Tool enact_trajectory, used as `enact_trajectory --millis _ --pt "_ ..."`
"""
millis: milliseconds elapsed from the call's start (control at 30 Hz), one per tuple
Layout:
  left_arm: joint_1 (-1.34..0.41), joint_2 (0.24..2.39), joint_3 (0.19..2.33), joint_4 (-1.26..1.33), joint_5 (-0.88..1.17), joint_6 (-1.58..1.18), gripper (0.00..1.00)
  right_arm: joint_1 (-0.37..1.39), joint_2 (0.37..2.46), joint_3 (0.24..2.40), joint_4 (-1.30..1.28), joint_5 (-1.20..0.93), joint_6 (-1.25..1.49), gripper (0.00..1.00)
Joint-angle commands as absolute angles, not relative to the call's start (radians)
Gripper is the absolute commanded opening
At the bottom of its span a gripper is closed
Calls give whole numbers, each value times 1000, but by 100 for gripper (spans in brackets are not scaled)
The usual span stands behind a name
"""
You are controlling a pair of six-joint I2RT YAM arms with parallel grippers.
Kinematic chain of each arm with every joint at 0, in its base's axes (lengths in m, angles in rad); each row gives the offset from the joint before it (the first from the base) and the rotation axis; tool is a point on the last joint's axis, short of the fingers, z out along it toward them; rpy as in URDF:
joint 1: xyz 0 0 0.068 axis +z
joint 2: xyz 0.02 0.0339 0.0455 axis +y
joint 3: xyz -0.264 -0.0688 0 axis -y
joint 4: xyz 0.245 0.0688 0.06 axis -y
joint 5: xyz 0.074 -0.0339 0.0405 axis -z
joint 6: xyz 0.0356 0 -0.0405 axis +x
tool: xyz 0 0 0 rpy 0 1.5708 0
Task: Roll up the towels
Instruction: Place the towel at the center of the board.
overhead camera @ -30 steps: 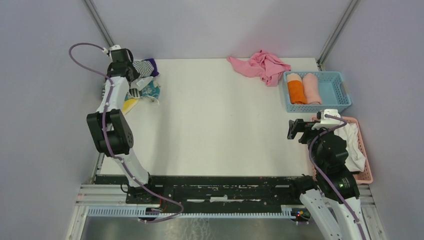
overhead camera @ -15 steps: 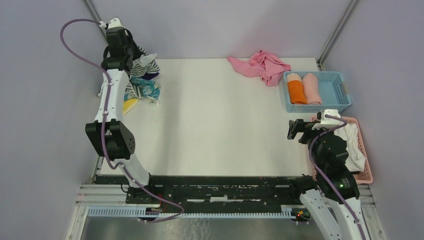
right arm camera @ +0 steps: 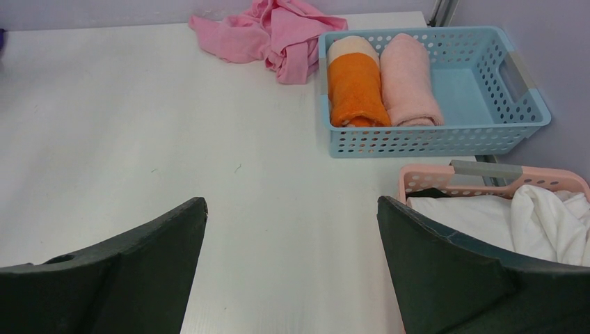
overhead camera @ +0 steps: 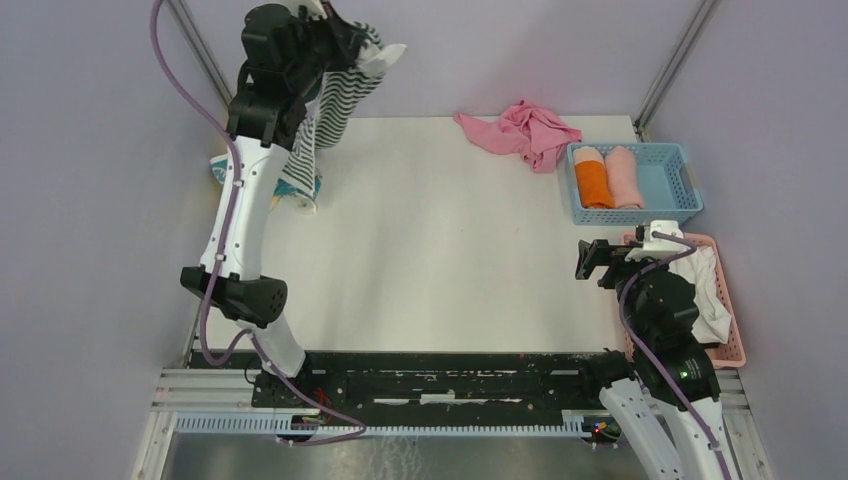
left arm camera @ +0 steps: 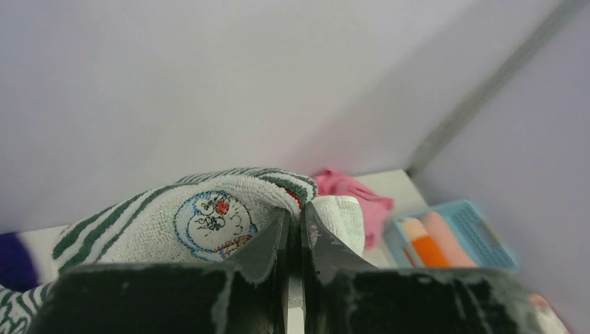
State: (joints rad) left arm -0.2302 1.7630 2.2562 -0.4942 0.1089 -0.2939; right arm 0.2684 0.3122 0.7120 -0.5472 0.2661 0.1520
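Observation:
My left gripper (overhead camera: 352, 40) is raised high over the table's far left corner, shut on a green-and-white striped towel (overhead camera: 335, 105) that hangs down from it. In the left wrist view the gripper (left arm camera: 295, 221) pinches the towel's edge (left arm camera: 209, 219), which bears a cartoon patch. More towels (overhead camera: 300, 185) lie in a pile below it. A crumpled pink towel (overhead camera: 525, 130) lies at the far middle and also shows in the right wrist view (right arm camera: 275, 31). My right gripper (overhead camera: 592, 260) is open and empty over the table's right side; it also shows in the right wrist view (right arm camera: 292, 229).
A blue basket (overhead camera: 675, 180) at the far right holds an orange rolled towel (overhead camera: 592, 180) and a pink rolled towel (overhead camera: 624, 176). A pink basket (overhead camera: 725, 300) with white cloth (overhead camera: 708, 290) stands beside my right arm. Grey walls close the table in.
My left arm has risen high and swung right, lifting the striped towel off the pile so that it hangs free. My right arm has not moved.

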Motion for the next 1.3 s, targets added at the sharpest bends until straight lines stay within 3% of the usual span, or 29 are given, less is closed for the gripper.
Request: enact_trajectory --millis 0,33,133,233,367,500,833,1267 --pt "-390 1704 2292 -457 249 -272 4 273 297 718 -522 260 149 100" --pt "-421 1696 2272 -457 270 -275 6 273 296 718 -521 258 148 100" --pt "-509 1659 2149 -441 337 -293 32 273 294 719 -520 248 148 100" --pt "-570 1599 1977 -405 379 -315 49 273 295 722 -517 239 150 100" --pt "-584 1484 1715 -329 385 -372 59 273 317 734 -526 215 163 100" --pt "-575 1387 1521 -362 170 -383 69 273 369 754 -535 166 190 100" --pt "-352 1504 1189 -277 72 -601 72 273 559 795 -553 -10 240 100" --pt "-400 1989 1476 -431 -211 -481 64 273 629 777 -555 -92 249 100"
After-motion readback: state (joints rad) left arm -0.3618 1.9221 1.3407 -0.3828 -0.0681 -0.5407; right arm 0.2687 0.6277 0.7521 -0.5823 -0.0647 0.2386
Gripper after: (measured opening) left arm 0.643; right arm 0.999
